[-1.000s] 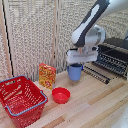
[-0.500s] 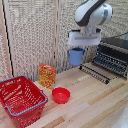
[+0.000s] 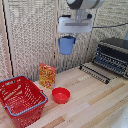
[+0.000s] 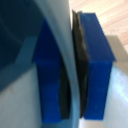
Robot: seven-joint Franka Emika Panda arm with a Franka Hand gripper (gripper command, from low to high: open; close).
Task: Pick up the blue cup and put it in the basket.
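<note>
My gripper (image 3: 67, 36) is shut on the rim of the blue cup (image 3: 66, 45) and holds it high above the table, upright, over the space between the orange carton and the toaster oven. In the wrist view the two blue fingers (image 4: 81, 65) pinch the cup's thin wall (image 4: 60, 50) between dark pads. The red basket (image 3: 20, 100) with lattice sides and a blue-grey rim stands on the table at the exterior view's lower left, well to the left of and below the cup.
A small red bowl (image 3: 61, 95) lies on the wooden table (image 3: 95, 105) beside the basket. An orange carton (image 3: 47, 76) stands behind it. A black toaster oven (image 3: 113, 56) with its door open is at the exterior view's right. A reed screen forms the backdrop.
The gripper has risen with the blue cup from near table height to well above it, and shifted slightly toward the exterior view's left.
</note>
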